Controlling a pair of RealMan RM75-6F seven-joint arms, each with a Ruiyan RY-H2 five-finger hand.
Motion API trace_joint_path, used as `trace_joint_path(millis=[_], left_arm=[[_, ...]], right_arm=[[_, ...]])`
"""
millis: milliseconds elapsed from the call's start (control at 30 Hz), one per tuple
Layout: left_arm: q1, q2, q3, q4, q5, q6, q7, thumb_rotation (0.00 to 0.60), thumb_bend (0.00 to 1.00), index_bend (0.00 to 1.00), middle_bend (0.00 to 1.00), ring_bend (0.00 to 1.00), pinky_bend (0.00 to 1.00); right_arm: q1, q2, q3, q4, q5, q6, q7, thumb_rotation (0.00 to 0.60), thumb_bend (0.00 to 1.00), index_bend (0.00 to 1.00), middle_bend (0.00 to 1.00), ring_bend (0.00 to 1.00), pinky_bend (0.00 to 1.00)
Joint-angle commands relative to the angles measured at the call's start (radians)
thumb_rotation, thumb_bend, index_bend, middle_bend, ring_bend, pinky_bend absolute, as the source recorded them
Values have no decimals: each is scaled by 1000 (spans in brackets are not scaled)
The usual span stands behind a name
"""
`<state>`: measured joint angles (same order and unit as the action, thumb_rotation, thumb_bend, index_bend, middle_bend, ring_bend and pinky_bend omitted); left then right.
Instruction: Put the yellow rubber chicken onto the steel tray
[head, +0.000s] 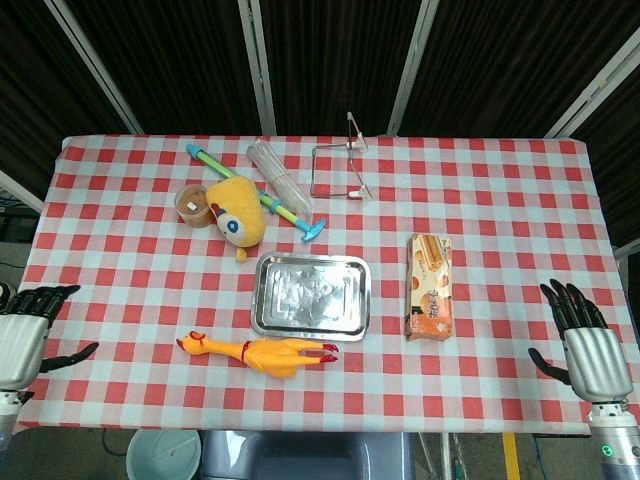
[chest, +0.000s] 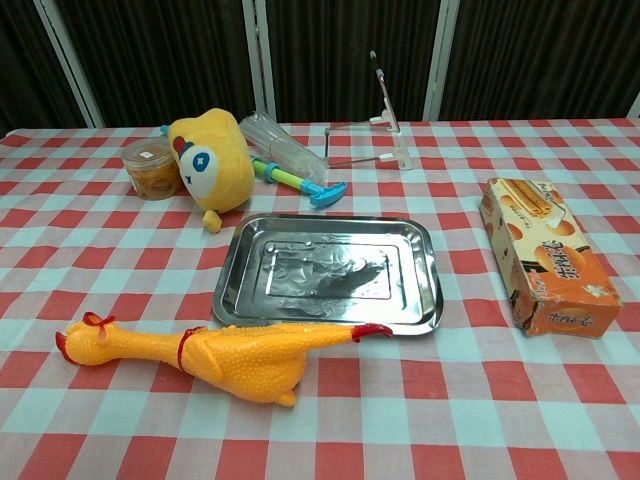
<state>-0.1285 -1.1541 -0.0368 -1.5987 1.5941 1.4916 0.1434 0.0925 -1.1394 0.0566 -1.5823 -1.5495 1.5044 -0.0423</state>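
The yellow rubber chicken (chest: 200, 352) is lying on its side on the red-and-white checked table (head: 500, 200), near the front edge, just in front of the rectangular steel tray (chest: 425, 290). Its red feet are reaching the tray's front rim. The left hand (head: 20, 335) is hovering at the front left corner, fingers spread, holding nothing. The right hand (head: 590, 350) is hovering at the front right corner, likewise spread and holding nothing.

The tray (head: 311, 295) sits mid-counter (head: 500, 200). The rubber chicken (head: 258, 351) lies just at its 6 o'clock edge, off it. The plush toy (head: 238, 211), jar (head: 193, 205) and water squirter (head: 262, 193) lie toward 11 o'clock, the wire stand (head: 340, 168) at 12, the snack box (head: 429, 285) at 3.
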Motion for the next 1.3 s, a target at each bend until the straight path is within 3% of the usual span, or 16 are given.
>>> trace_joint_path(millis=[33, 167, 333, 667, 1067, 1300], left_arm=[[-56, -22, 21, 22, 64, -64, -6, 600, 32, 330, 399, 340, 408], [-114, -56, 30, 27, 107, -134, 14, 600, 32, 331, 423, 369, 415], [-187, -106, 36, 19, 110, -260, 68, 600, 32, 237, 350, 327, 384], [-292, -244, 32, 34, 91, -417, 179, 600, 32, 252, 350, 308, 367], [-343, -382, 22, 71, 38, -483, 295, 600, 68, 275, 366, 320, 389], [-354, -413, 28, 90, 10, -491, 314, 600, 88, 283, 375, 327, 392]], right_arm=[[1, 1, -2, -1, -8, 2, 1, 600, 261, 0, 60, 34, 163], [1, 2, -4, -1, -17, 6, 1, 600, 261, 0, 61, 34, 164], [-1, 5, -7, -1, -23, 10, 2, 600, 260, 0, 61, 34, 163], [-8, 7, -8, 9, -18, 13, 16, 600, 260, 0, 61, 34, 164], [-14, 7, -10, 25, -15, 17, 38, 600, 261, 0, 61, 34, 163], [-18, 6, -11, 38, -12, 19, 54, 600, 261, 0, 60, 33, 164]])
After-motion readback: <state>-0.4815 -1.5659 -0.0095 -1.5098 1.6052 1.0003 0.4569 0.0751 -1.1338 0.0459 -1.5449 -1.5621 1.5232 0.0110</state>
